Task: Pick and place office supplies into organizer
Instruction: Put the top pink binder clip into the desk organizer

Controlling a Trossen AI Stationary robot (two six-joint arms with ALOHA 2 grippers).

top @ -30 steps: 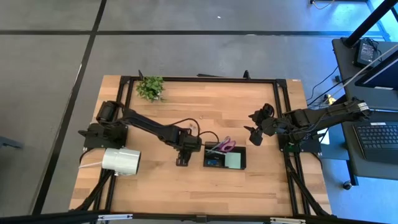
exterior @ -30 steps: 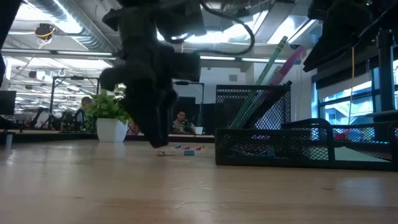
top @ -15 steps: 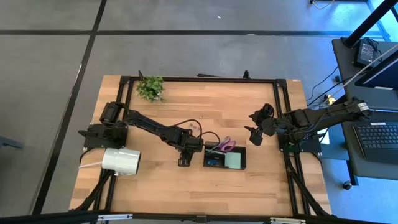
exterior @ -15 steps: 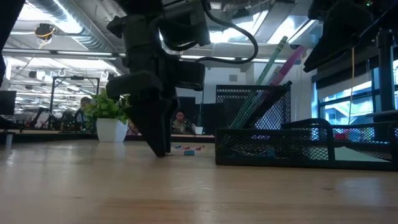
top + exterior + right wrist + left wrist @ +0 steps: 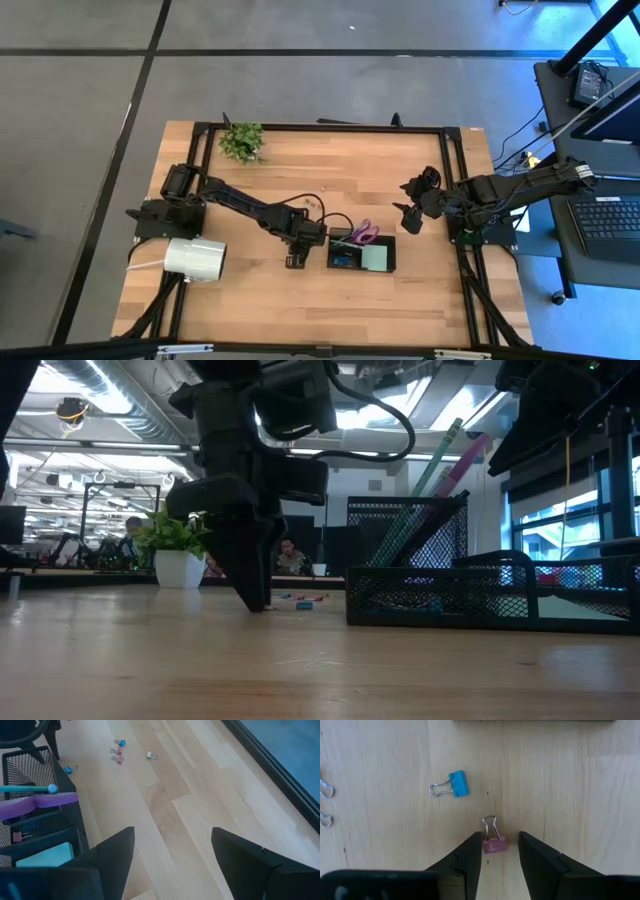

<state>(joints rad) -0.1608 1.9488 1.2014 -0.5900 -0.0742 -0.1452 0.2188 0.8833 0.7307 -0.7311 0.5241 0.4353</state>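
My left gripper (image 5: 500, 836) is open and points down at the table just left of the organizer (image 5: 362, 255). Its fingertips stand on either side of a small pink binder clip (image 5: 494, 843), which lies flat on the wood with its wire loop pointing away from me. In the low view its tips (image 5: 258, 600) reach the tabletop. A blue clip (image 5: 456, 784) lies farther off. The organizer, a black mesh tray, holds purple-handled scissors (image 5: 37, 802), a pale green sticky-note pad (image 5: 45, 855) and a pink clip (image 5: 17, 836). My right gripper (image 5: 408, 215) waits, open, above the table right of the organizer. My left gripper comes at the pink clip's body (image 5: 488, 846) from above, pointing down, one finger on each side. One finger (image 5: 470, 852) stands right at the clip's edge; whether it touches I cannot tell. The other finger (image 5: 532, 852) stands apart. The clip lies on the table.
More loose clips (image 5: 118, 751) lie on the wood beyond the organizer, one of them silver. A big white roll (image 5: 195, 258) sits at the table's left edge and a small green plant (image 5: 242, 140) at the far left.
My left gripper has come down onto the table and shifted slightly toward the organizer, so that its open fingers now stand around the pink clip. The clip has stayed where it was.
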